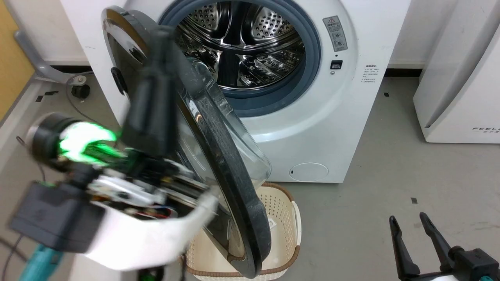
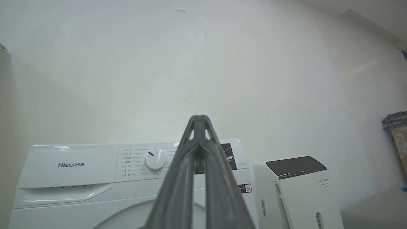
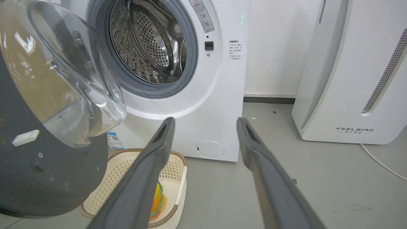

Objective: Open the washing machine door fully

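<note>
Door state: the washing machine door (image 1: 234,187) stands swung out from the washing machine (image 1: 343,117), hinged on the machine's left side. Its rim is edge-on to the head camera, and its lower edge hangs over a basket (image 1: 287,218) on the floor at the machine's front foot. I judge it roughly square to the front, so not fully open. Left gripper (image 2: 199,118): fingers pressed together with nothing between them, pointing up past the control panel toward the wall. In the head view that arm is blurred beside the door's outer face, and I cannot tell whether it touches the door. Right gripper (image 1: 408,218): fingers spread, holding nothing, low and well apart from the door. Plan: carry the door round on its hinge arc, not in a straight line. Bear on the black rim, never on the glass bowl (image 3: 63,79), and watch the lower edge against the basket rim. Materials: the outer disc is glossy black and mirror-like, likely slippery under closed fingers. The bowl is clear, thick and bulging. The drum (image 1: 242,43) is perforated steel inside a matt grey rubber ring (image 1: 311,50). The basket is cream lattice plastic with a brown rim.
</note>
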You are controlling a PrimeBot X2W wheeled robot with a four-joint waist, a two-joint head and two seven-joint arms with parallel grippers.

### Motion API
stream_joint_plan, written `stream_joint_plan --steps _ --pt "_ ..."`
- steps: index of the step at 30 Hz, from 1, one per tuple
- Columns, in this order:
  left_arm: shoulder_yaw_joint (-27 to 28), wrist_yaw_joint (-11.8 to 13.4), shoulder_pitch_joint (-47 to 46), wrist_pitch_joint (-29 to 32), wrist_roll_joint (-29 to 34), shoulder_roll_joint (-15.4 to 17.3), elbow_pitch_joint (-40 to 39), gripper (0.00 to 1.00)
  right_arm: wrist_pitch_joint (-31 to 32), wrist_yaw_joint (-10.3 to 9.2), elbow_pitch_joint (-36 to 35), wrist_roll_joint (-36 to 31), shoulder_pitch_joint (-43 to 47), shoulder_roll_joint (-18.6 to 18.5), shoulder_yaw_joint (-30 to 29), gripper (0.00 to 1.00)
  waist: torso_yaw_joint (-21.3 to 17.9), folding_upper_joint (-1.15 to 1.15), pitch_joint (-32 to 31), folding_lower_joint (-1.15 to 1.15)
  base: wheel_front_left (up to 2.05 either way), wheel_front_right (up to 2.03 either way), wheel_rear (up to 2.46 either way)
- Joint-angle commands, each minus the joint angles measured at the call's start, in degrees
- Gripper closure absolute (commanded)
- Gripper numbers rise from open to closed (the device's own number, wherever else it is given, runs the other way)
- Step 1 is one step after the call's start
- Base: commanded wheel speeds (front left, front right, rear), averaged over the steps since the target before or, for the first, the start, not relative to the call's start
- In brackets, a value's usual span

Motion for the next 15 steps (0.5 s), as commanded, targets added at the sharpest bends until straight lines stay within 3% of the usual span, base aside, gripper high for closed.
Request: stream_joint_plan --steps 1,11,15 --pt "-2.01 -0.62 -0.92 1.16 -0.97 -0.3 -0.4 1.0 -0.14 0.05 0.14 0.3 -0.18 0.13 0.06 0.0 -0.05 0.0 0.07 0.0 0.0 0.0 0.0" --pt "-20.08 -2.42 3.01 11.39 -6.1 -0.85 2.59 1.0 0.26 0.05 0.86 0.37 0.07 0.13 0.16 0.0 0.43 0.0 0.02 0.0 0.0 0.0 0.0" --pt "-24.51 -2.64 5.57 14.95 -7.08 -0.71 3.71 1.0 0.36 0.05 1.22 0.51 0.18 0.13 0.05 0.0 0.67 0.0 -0.26 0.0 0.0 0.0 0.0"
